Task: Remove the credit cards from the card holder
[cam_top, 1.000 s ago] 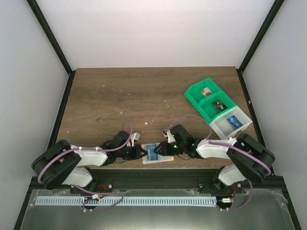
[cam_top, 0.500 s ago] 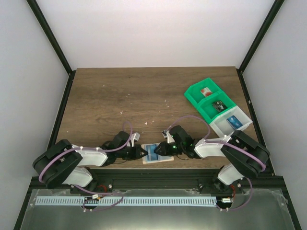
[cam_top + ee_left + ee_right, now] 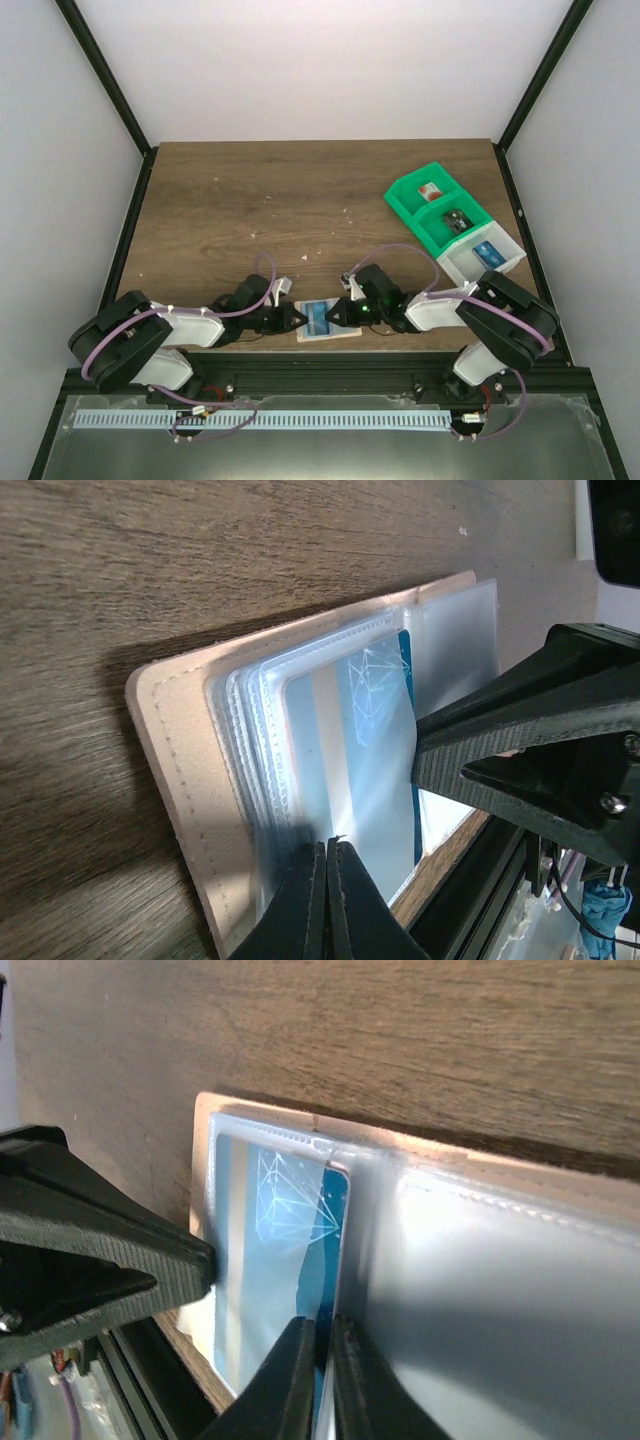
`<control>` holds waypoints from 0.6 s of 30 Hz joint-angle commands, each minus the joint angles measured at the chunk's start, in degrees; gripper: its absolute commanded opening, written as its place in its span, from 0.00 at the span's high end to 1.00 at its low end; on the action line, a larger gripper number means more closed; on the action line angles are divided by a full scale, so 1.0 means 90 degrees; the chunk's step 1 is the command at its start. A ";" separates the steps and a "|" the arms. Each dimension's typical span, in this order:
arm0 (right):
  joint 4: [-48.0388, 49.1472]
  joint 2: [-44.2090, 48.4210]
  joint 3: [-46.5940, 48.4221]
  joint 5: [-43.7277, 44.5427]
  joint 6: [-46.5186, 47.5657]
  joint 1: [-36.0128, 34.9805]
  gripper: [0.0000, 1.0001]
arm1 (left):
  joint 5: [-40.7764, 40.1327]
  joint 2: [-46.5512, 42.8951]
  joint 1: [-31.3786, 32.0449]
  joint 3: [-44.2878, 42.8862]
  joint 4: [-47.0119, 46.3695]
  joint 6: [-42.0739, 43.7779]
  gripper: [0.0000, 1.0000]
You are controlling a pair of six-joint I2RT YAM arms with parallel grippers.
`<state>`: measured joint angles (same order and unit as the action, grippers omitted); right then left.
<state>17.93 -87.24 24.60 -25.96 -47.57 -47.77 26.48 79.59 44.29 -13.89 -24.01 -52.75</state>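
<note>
The tan card holder (image 3: 343,333) lies open near the table's front edge, between both grippers. In the left wrist view its tan cover (image 3: 180,750) carries clear pockets, and a blue credit card (image 3: 375,730) with a white line pattern sits in one. My left gripper (image 3: 327,842) is shut, its tips appearing to pinch the pocket's near edge. My right gripper (image 3: 325,1328) has its jaws closed down on the blue credit card's (image 3: 290,1230) exposed edge, beside a clear pocket flap (image 3: 500,1290). No other card shows in the holder.
A green-and-white compartment tray (image 3: 400,195) with small items stands at the right rear. The black frame rail (image 3: 320,365) runs just in front of the card holder's near side. Small crumbs dot the wooden table (image 3: 300,200).
My right gripper's jaws have narrowed onto the card's edge, and that arm has shifted slightly left. The left gripper and the card holder have stayed put.
</note>
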 commanded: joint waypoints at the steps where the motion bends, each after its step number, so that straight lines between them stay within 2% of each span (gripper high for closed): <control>1: 0.0269 0.0016 -0.0141 -0.0127 -0.0048 -0.0073 0.96 | -0.0062 0.0119 0.0022 0.0110 0.0046 -0.0009 1.00; 3: 0.0354 0.0091 -0.0240 -0.0097 -0.0100 -0.0068 0.99 | -0.0101 0.0090 0.0027 0.0147 0.0042 -0.0012 1.00; 18: 0.0446 0.0212 -0.0501 0.0015 -0.0069 -0.0027 1.00 | -0.0432 0.0072 0.0021 0.0095 0.0500 0.0123 1.00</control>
<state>22.09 -86.08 21.23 -25.61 -48.75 -47.72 25.98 79.57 44.31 -13.67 -24.12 -52.66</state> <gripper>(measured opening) 0.010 0.013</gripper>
